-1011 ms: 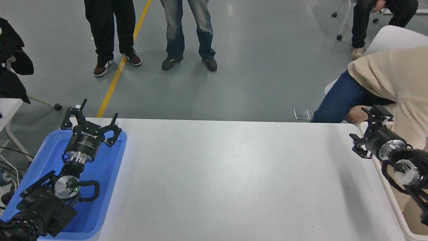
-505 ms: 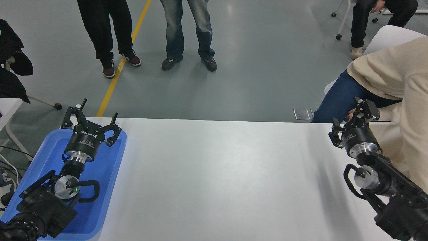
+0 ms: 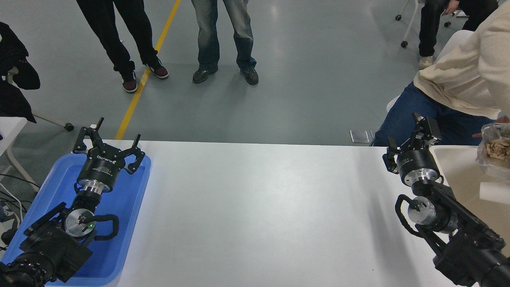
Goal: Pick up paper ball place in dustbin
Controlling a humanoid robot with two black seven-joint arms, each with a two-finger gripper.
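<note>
Table: a white table (image 3: 259,207) on a grey floor.
Left hand: my left gripper (image 3: 108,141) sits parked over the blue tray (image 3: 127,207), fingers spread, holding nothing.
Right hand: my right gripper (image 3: 404,139) is at the table's far right edge, fingers apart, holding nothing, I think.
Bin: the dustbin (image 3: 440,153) is just to its right.
Bag: a clear bag (image 3: 494,153) hangs over the bin.
Ball: I cannot see the paper ball.

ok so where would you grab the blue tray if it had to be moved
Take the blue tray by its long rim on the table side, coming from above. It is shallow with a thin raised lip, and that edge is bare, while the left gripper hangs over its far end.
</note>
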